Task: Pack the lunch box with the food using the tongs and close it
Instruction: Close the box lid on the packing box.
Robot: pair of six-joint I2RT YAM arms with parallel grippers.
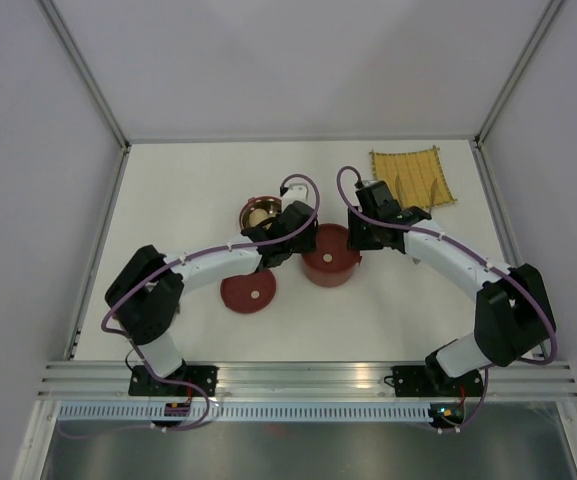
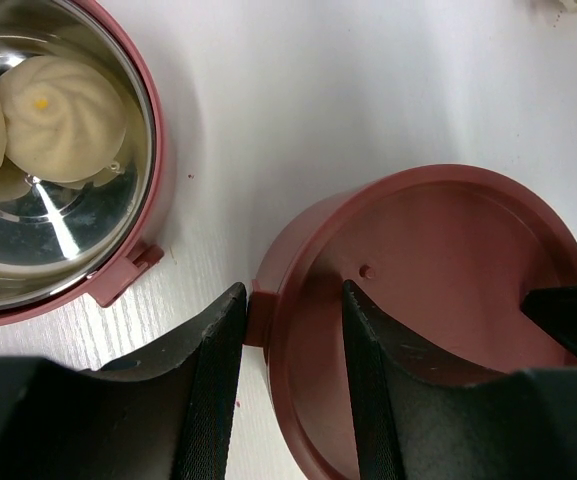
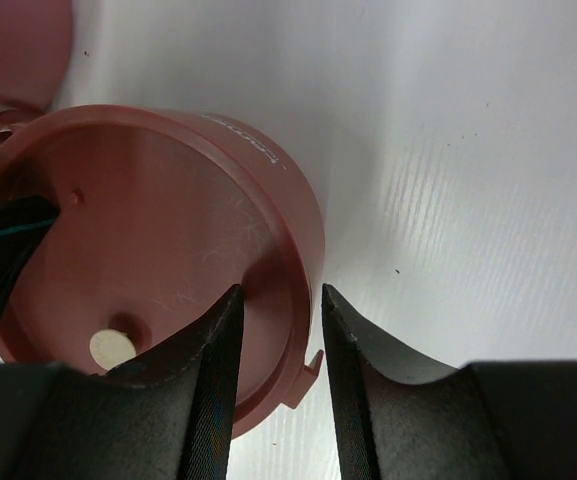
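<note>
Left hand point(image 2: 295, 290), right hand point(image 3: 282, 290) astride lidded bowl point(image 2: 448, 240)

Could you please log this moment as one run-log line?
left gripper: straddling red bowl rim | right gripper: straddling opposite rim | open bowl: buns inside | spare lid: on table

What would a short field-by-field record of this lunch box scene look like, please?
open bowl: steel inside, holds pale buns
second bowl: red surface with a pale disc inside its rim, no steel showing
loose lid: lying flat, nearer the arm bases than the open bowl
left tool: straddling second bowl's rim
right tool: straddling the same rim, across from the left
yellow mat: far right
</note>
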